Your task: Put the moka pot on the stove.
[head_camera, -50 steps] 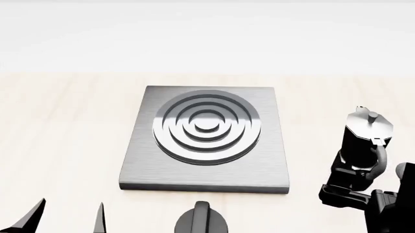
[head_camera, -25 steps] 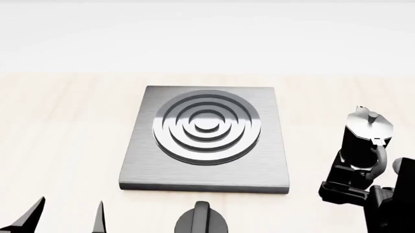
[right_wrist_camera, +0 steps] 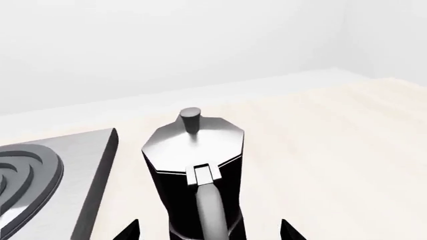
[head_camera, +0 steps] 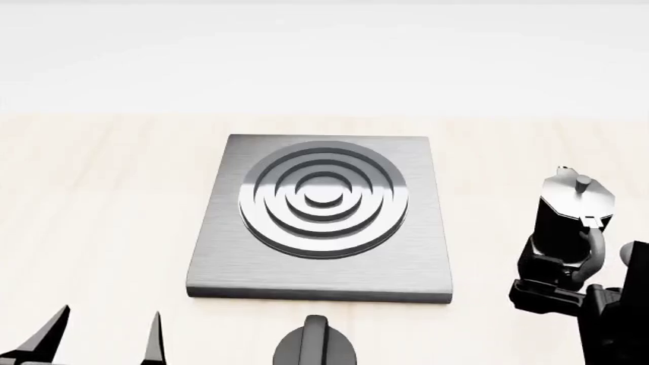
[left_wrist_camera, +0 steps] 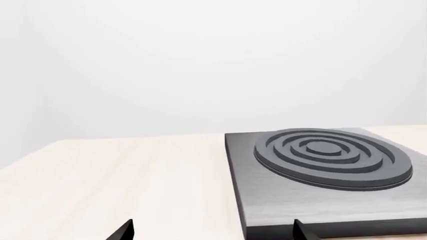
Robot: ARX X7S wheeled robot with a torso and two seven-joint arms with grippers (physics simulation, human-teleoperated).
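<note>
A: What are the fingers doing?

B: The right gripper (right_wrist_camera: 210, 232) has its fingers spread, one tip either side of the moka pot (right_wrist_camera: 195, 170), level with the handle; nothing is clamped. The left gripper (head_camera: 102, 334) hangs parted and empty near the table's front edge.

A: And the pot?

B: It stands upright on the table (head_camera: 102, 190), just beside the stove (head_camera: 322, 220), on its right and not touching it. The burner rings are bare, so grasp, lift and placement all seem left.

A: Any writing?

B: None can be read on the pot, the stove or the black knob (head_camera: 316, 346).
</note>
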